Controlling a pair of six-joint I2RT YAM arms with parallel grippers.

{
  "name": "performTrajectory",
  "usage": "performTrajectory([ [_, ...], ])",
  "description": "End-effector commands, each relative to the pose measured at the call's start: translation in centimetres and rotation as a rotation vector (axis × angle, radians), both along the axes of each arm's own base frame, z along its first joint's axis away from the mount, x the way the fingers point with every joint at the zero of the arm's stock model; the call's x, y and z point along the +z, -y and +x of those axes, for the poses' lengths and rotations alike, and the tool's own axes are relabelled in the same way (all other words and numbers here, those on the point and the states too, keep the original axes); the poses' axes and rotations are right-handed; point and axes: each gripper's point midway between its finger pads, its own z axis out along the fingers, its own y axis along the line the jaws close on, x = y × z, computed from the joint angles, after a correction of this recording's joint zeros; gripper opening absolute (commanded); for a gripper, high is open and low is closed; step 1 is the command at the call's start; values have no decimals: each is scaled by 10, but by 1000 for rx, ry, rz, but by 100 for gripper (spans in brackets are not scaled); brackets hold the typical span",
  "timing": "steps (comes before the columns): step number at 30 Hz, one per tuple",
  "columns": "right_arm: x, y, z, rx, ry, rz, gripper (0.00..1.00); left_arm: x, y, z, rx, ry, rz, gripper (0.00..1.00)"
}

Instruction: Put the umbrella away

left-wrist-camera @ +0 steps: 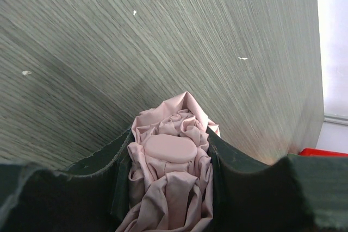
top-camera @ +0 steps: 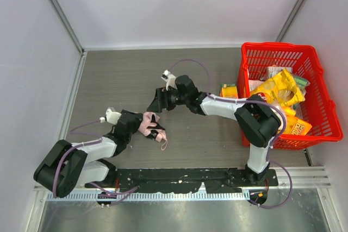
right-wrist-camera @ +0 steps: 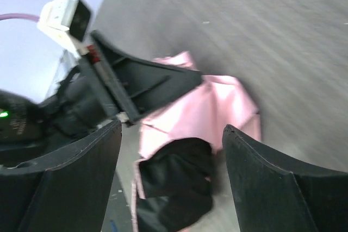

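The left gripper [top-camera: 135, 125] squeezes the bunched-up pink umbrella [top-camera: 148, 123] at the front of the table [top-camera: 119, 80] to keep it folded small, while the right gripper [top-camera: 157, 101] hangs close by, fingers wide apart, holding nothing.

Bright, even light, right wrist view motion-blurred — soft shadows
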Motion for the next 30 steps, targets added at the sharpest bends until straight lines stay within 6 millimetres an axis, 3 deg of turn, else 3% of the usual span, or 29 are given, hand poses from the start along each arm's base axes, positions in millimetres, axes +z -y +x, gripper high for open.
performTrajectory([
  [1,18,-32,-23,106,-34,141,79,-35,-25,-28,20,-122,119,0],
  [5,-2,-47,-33,148,-40,102,80,-30,-23,-27,27,-93,90,0],
  [6,-18,-44,-36,161,-35,38,79,-28,-22,-26,26,-89,83,0],
  [10,-44,-43,-48,182,34,-99,78,-24,-19,-24,37,-86,49,0],
  [19,-55,-56,-73,282,88,-134,75,-28,-12,-22,39,-101,1,0],
  [23,-74,-55,-65,258,137,-234,73,-28,-8,-21,33,-105,-16,0],
  [30,-80,-61,-60,272,198,-276,61,-26,-5,-23,40,-103,-66,0],
])
